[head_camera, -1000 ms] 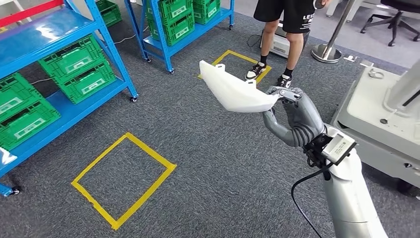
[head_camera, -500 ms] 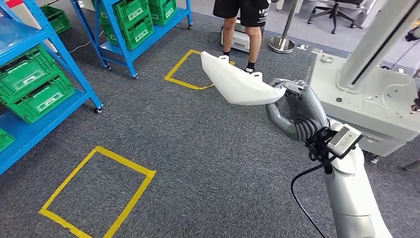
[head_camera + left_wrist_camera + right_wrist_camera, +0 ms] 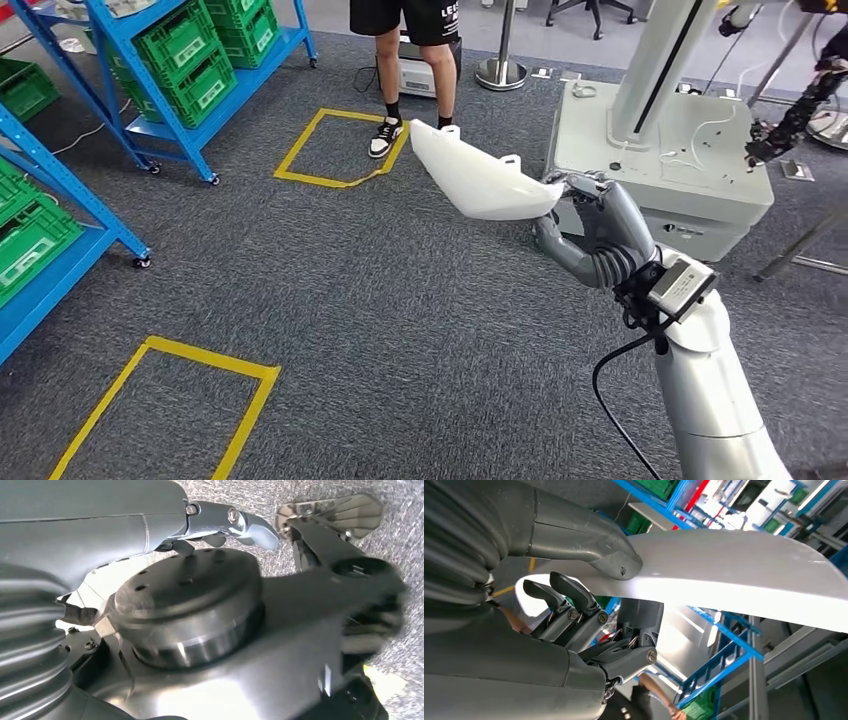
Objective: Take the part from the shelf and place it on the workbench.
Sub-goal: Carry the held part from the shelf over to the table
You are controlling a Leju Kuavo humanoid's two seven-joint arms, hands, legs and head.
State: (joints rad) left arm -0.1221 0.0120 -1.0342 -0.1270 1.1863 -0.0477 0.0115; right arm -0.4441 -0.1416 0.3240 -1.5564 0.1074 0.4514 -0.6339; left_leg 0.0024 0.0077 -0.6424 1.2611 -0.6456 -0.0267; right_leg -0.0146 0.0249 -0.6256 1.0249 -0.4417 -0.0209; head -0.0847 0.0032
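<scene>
"LE" on person's shorts (image 3: 430, 15)

The right hand (image 3: 590, 225) sits right of centre above the floor (image 3: 400, 320), holding one end of the part (image 3: 480, 180), which reaches up and left from it. Behind the hand stands a machine base (image 3: 680, 160) with a column (image 3: 655, 60) on it. A person (image 3: 410, 70) stands behind the part, beside a taped square (image 3: 335, 150) on the floor. Shelves (image 3: 170, 60) with crates (image 3: 190, 55) stand far left; another taped square (image 3: 160, 410) lies near left.
</scene>
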